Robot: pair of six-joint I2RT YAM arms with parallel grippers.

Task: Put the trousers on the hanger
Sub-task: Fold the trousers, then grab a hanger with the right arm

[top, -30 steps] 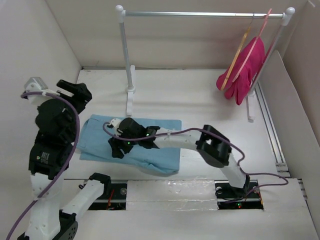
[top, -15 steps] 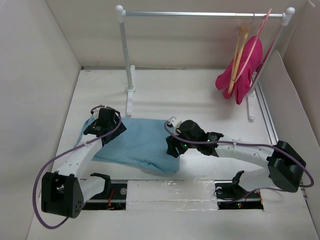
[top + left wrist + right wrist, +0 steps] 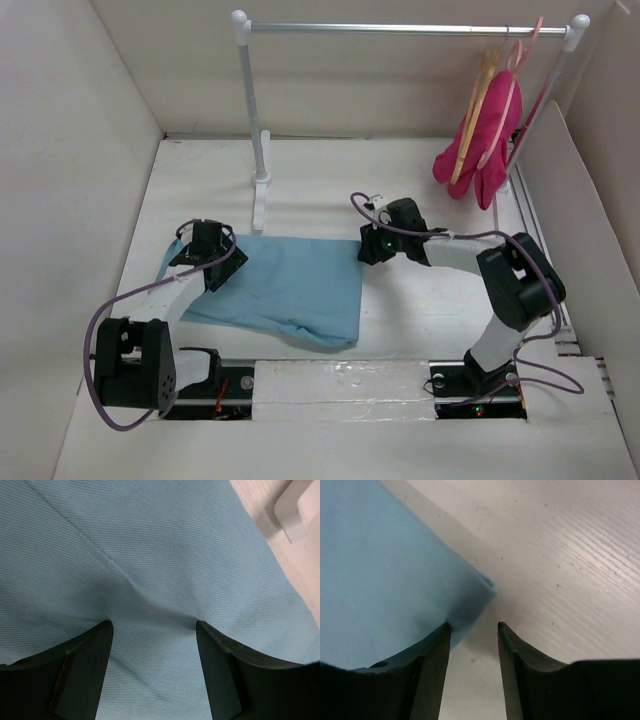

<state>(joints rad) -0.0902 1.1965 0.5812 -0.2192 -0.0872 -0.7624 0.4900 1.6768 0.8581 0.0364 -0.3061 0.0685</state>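
The light-blue trousers (image 3: 285, 285) lie folded flat on the white table. My left gripper (image 3: 206, 256) is down on their far left end; in the left wrist view its jaws (image 3: 154, 625) stand open, tips pressed into the cloth (image 3: 150, 555), which wrinkles between them. My right gripper (image 3: 371, 246) is at the far right corner; its jaws (image 3: 474, 625) are open, the left tip touching the cloth edge (image 3: 380, 580), the right over bare table. The tan wooden hanger (image 3: 479, 95) hangs at the right end of the rail.
A white clothes rack stands at the back, its left post (image 3: 256, 120) and foot (image 3: 260, 207) just beyond the trousers; the foot (image 3: 295, 510) shows in the left wrist view. A magenta garment (image 3: 492, 135) on a pink hanger hangs by the wooden one. Walls enclose the table.
The left arm came down from a raised pose onto the trousers' left end. The right gripper moved from the middle of the cloth to its far right corner.
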